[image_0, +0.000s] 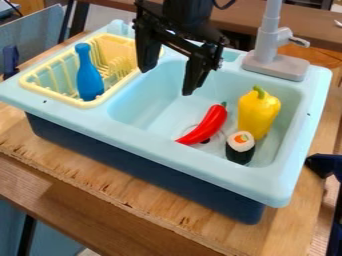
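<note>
The black gripper (167, 80) hangs over the left part of the sink basin (143, 102), its two fingers spread wide with nothing between them. Below and to its right, a red chili pepper (208, 125) lies slanted on the basin floor. A yellow bell pepper (257, 114) stands in the right part of the basin, stem up. In front of it is a sushi roll (240, 148) with a dark wrap and white top. To the gripper's left, a blue bowling-pin-shaped object (88, 75) leans upright in the yellow dish rack (90, 104).
A grey faucet (275, 62) rises from the sink's back right corner. The light blue sink rim (200, 165) surrounds basin and rack. The sink stands on a wooden table (100, 175). Dark blue parts (324, 165) stand at the right edge.
</note>
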